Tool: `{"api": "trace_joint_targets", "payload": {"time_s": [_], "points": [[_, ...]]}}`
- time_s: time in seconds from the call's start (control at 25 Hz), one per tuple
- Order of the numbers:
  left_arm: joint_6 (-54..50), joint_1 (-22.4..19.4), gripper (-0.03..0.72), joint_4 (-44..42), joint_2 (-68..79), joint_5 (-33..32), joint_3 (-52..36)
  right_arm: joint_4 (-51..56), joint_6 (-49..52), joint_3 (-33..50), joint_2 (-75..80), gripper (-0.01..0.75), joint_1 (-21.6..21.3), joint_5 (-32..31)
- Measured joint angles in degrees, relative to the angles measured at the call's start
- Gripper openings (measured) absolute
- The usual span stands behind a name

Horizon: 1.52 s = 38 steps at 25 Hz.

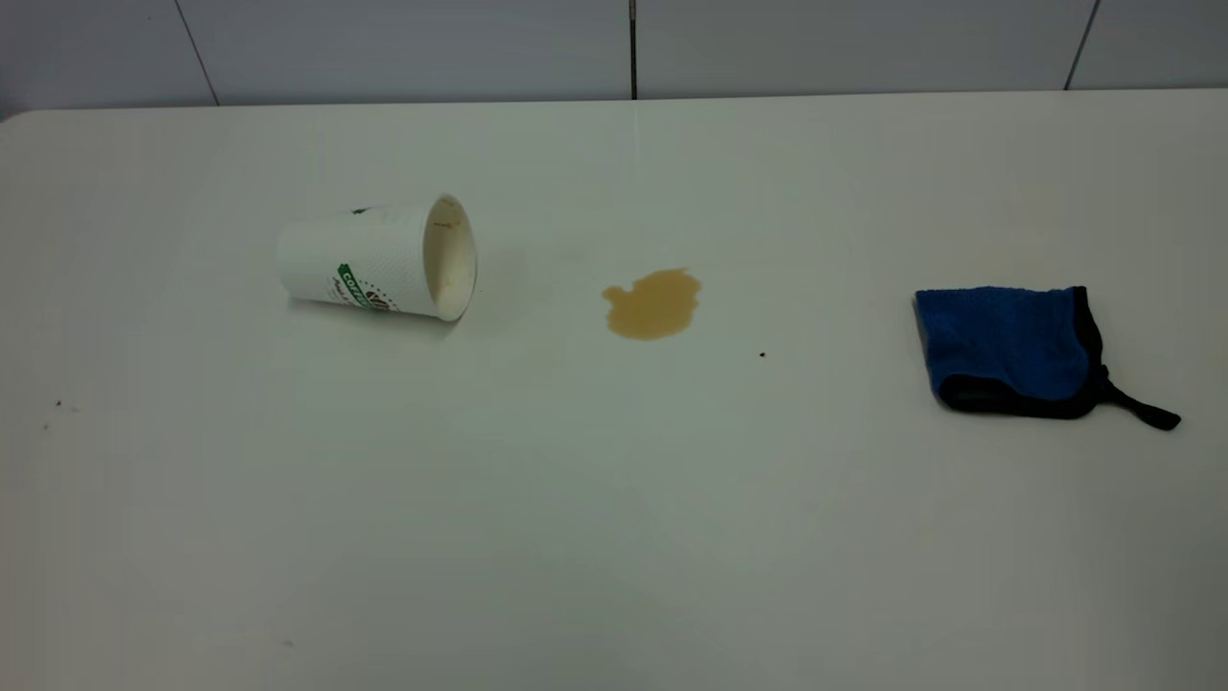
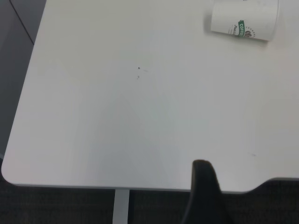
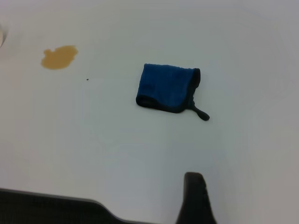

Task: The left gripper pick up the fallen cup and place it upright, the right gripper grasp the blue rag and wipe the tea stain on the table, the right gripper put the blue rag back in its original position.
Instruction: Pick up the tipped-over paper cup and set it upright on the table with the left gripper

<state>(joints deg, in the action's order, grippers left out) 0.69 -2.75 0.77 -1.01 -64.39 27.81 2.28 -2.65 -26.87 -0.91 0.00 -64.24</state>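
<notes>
The white cup with a green banner lies on its side at the left of the table, its mouth facing the tea stain. The tan stain lies at mid-table. The blue rag lies flat at the right, its black strap tail pointing right. Neither arm shows in the exterior view. My left gripper shows only as a black tip over the table's near edge, far from the cup. My right gripper shows only as a black tip, well short of the rag and the stain.
A tiny dark speck lies right of the stain, and a few faint specks lie at the far left. The table's edge and rounded corner show in the left wrist view. A grey wall stands behind the table.
</notes>
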Motion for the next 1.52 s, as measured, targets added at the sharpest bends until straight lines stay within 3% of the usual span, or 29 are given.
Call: {"api": "trace_joint_targets", "payload": {"time_s": [1.32, 1.52], "points": [[0.0, 0.0, 0.529, 0.44, 0.0, 0.0, 0.0, 0.0, 0.0, 0.0, 0.0, 0.59, 0.0, 0.0], [-1.99, 0.0, 0.529, -3.24, 0.25, 0.13, 1.99, 0.0, 0.0, 0.0, 0.0, 0.59, 0.0, 0.0]]}}
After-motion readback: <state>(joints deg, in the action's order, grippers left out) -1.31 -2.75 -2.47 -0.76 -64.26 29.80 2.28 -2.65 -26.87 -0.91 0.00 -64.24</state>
